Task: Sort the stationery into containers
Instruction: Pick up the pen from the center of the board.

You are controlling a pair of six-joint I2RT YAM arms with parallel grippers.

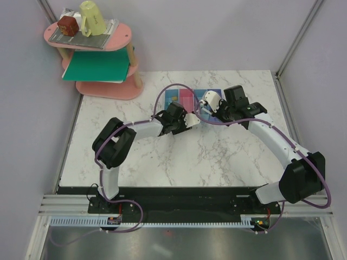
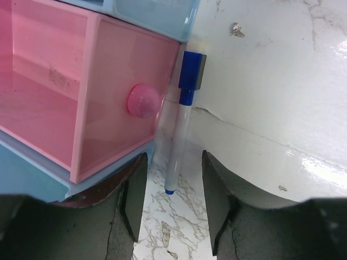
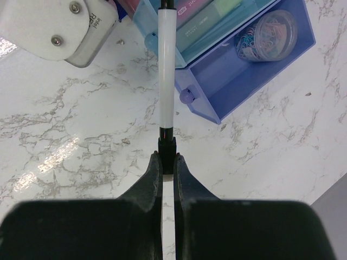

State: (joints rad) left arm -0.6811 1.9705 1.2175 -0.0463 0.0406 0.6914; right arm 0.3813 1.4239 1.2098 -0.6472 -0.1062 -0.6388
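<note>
The blue-capped white marker [image 2: 180,130] lies on the marble against the front of the pink bin [image 2: 122,141]. My left gripper [image 2: 173,200] is open, its jaws either side of the marker's tail, just short of it. My right gripper [image 3: 168,162] is shut on the black cap end of the other white marker [image 3: 166,70], held above the table and pointing at the bins [image 1: 187,98]. The light blue bin [image 3: 149,40] holds the green bar [image 3: 227,8] and pink bar [image 3: 190,8]. The purple-blue bin [image 3: 217,81] holds a round tub of paper clips [image 3: 269,33]. In the top view both grippers, left [image 1: 192,120] and right [image 1: 209,102], meet in front of the bins.
A pink tiered shelf [image 1: 103,59] stands at the back left with a yellow cup [image 1: 93,18] and a red-brown block [image 1: 68,25]. The left wrist's white housing [image 3: 59,27] sits close beside the held marker. Grey walls border the table.
</note>
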